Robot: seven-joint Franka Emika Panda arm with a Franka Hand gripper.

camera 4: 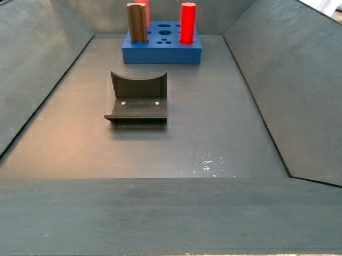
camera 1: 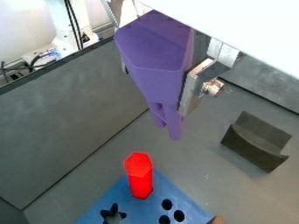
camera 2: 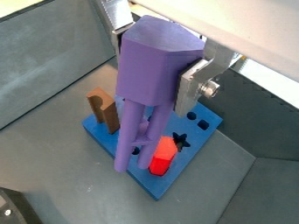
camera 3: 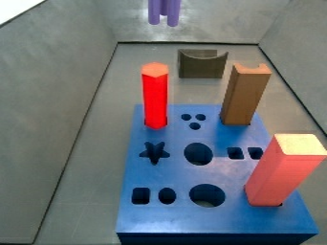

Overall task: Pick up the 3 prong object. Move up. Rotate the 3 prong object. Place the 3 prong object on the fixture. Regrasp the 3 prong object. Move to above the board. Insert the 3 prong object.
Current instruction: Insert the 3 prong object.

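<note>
**One purple peg held high in the fingers**

One gripper (camera 1: 176,74), up in the air above the bin floor, fingers clamped on the 3 prong object (camera 1: 158,66). Silver finger plate (camera 2: 197,80) presses flat against the peg's side in both wrist views; the opposite finger is hidden behind the purple body, so contact there is likely but not seen. Peg hangs below the fingers, thick end up between them, thin pronged end pointing down.

In a side view only the peg's lower tip (camera 3: 163,11) shows at the frame edge, well above everything else.

Below the fingers in a wrist view: the board (camera 2: 158,149), blue, with a red hexagonal peg (camera 2: 163,158) and a brown block (camera 2: 104,112) standing in it. A side view shows the board (camera 3: 211,206) with star, round and square holes, the red peg (camera 3: 155,94) upright, the brown block (camera 3: 244,93) upright, and a salmon block (camera 3: 284,169) at the near corner.

Fixture (camera 4: 138,97) sits on the floor, apart from the board, nothing on it. It also shows off to the side of the fingers (camera 1: 257,138), well below them.
</note>
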